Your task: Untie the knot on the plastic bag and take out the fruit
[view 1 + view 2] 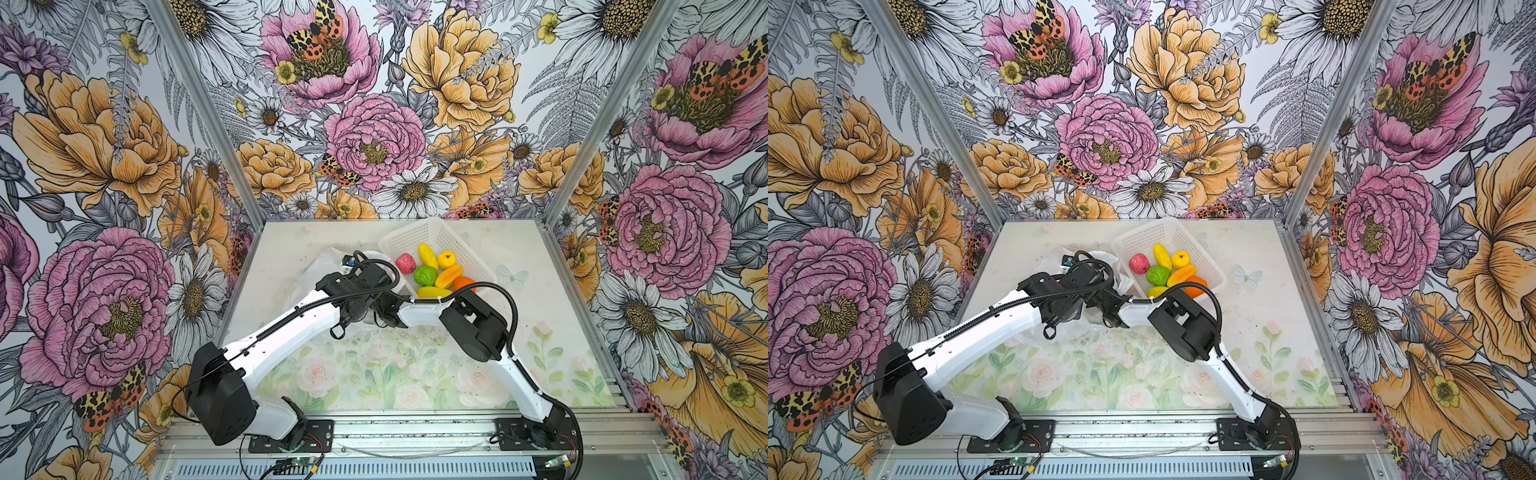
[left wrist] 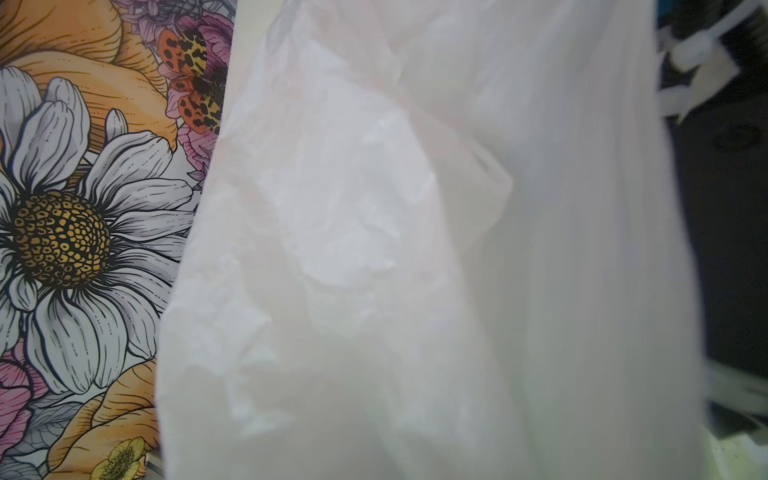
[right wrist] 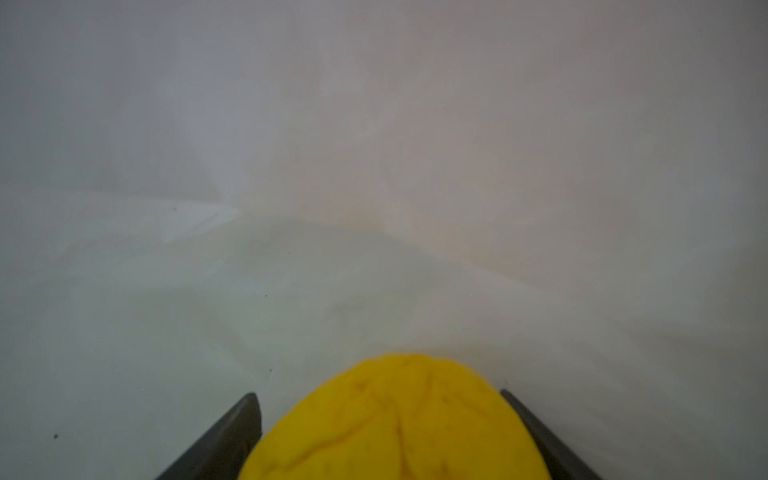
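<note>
The plastic bag (image 1: 314, 269) lies crumpled left of the basket, under both arms. Its white film (image 2: 374, 249) fills the left wrist view and hides my left gripper's fingers; the film hangs stretched from there. My left arm's end (image 1: 359, 274) sits over the bag. My right gripper (image 3: 378, 392) is inside the bag (image 3: 374, 145), its fingers (image 3: 243, 415) open around a yellow fruit (image 3: 395, 424). Several more fruit lie in the basket: a pink-red one (image 1: 405, 264), a green one (image 1: 425, 275), an orange one (image 1: 463, 284) and yellow ones (image 1: 428, 255). The knot is hidden.
The white lattice basket (image 1: 415, 237) stands at the back right of the table, tilted. My right arm's elbow (image 1: 473, 328) is just in front of it. The enclosure's flowered walls close in on three sides.
</note>
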Controlling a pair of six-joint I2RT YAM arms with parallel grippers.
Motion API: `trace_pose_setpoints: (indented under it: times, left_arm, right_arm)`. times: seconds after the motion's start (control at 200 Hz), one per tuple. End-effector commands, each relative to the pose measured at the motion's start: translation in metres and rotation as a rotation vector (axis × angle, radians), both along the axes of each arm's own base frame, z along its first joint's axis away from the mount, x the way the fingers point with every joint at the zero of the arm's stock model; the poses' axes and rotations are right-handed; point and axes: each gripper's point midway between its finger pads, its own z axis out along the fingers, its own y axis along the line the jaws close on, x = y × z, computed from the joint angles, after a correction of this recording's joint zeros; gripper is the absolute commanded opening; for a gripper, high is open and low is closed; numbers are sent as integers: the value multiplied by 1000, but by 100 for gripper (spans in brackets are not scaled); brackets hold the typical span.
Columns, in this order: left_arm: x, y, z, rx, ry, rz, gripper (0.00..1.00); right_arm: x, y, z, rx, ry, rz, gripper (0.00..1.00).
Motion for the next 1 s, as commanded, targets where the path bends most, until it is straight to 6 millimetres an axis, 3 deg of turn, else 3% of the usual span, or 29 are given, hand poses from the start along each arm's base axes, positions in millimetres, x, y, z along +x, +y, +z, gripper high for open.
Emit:
trace_pose_setpoints:
  times: [0.0,0.18,0.27,0.736,0.991]
  left_arm:
    - [3,-5,0,-95,-23,-9,0]
    - [4,-3,-13,-153,-6,-2,0]
    - [6,-3,-18,-169,-4,4,0]
    - [15,7,-49,-306,36,37,0]
    - [35,26,-51,-362,18,92,0]
  right_arm:
    - [-7,12,18,-10,-31,26,76]
    - [-12,2,40,5,-59,21,49]
    - [-16,-2,57,25,-78,29,41]
    - [-48,-19,140,193,-138,149,33]
    - [-79,-51,201,282,-241,188,33]
